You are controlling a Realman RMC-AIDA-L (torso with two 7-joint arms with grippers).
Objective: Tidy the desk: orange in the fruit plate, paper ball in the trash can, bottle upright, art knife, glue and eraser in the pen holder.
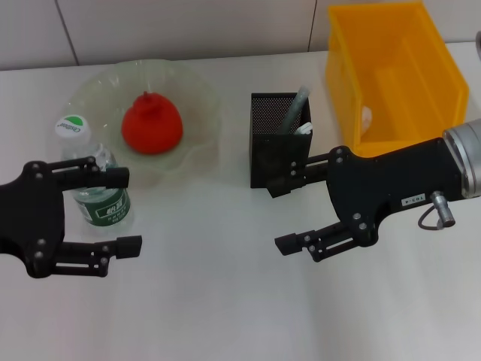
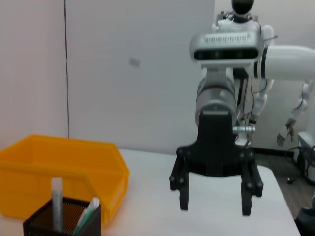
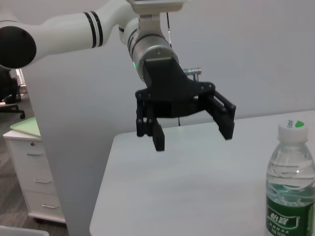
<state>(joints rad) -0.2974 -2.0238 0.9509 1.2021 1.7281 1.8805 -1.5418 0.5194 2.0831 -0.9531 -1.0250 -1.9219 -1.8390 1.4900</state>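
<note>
The black two-fingered left gripper sits at the lower left of the head view, fingers spread wide and pointing right. The black right gripper reaches in from the right edge, jaws parted, fingers pointing left

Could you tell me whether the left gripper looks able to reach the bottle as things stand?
Probably yes: the left gripper is open, and the upright bottle stands beside its fingers, with nothing between them.

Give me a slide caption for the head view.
Both open claws, left and right, hover; orange in fruit plate, bottle upright.
</note>
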